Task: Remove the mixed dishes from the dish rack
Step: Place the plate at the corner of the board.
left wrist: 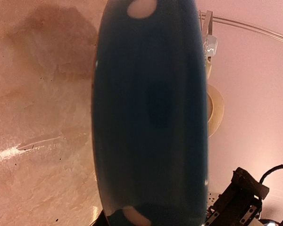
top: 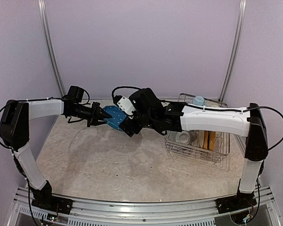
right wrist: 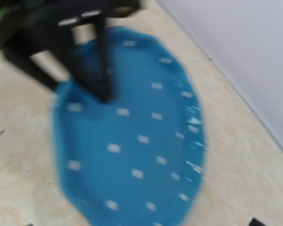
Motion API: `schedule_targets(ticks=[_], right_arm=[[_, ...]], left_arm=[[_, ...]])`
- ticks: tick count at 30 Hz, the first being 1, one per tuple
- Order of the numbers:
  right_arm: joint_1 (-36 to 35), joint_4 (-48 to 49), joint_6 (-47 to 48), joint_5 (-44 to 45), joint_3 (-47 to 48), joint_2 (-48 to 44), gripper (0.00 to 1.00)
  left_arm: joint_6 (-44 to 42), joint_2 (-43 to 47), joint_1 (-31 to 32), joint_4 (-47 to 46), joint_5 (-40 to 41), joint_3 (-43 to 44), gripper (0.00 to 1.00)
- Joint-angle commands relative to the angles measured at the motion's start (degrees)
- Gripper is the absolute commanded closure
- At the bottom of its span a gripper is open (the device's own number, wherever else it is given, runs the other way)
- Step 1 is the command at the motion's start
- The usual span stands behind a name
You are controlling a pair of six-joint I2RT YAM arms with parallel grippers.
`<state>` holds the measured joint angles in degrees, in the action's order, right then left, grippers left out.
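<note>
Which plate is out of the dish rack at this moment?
The blue plate with white spots, gripped by the left gripper above the table; the yellow-orange plates stand on edge in the dish rack.

A blue plate [top: 114, 117] (white-specked) is held tilted above the table [top: 108, 165]; yellow-orange plates [top: 208, 140] are stood upright in the silver wire dish rack [top: 198, 157].

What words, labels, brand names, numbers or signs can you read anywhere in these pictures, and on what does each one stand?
None can be read.
The white marks on the blue plate are a pattern of small blurred patches, not letters.
The dishes in the dish rack are too small to show any print.
</note>
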<state>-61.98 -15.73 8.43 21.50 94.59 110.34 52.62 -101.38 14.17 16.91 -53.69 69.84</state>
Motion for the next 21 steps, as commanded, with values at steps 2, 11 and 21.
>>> schedule_targets(ticks=[2, 11, 21], right_arm=[[4.9, -4.4, -12.2, 1.5, -3.1, -8.3, 0.03], [12.0, -10.8, -23.3, 3.1, -9.3, -21.5, 0.00], [15.2, -16.3, -29.0, 6.4, -14.0, -33.7, 0.00]], left_arm=[[-4.5, -0.7, -3.0, -5.9, -2.3, 1.7, 1.00], [-1.0, -3.6, -9.2, -20.6, -1.8, -1.5, 1.00], [10.0, -9.7, -12.9, -36.8, 10.0, -8.8, 1.00]])
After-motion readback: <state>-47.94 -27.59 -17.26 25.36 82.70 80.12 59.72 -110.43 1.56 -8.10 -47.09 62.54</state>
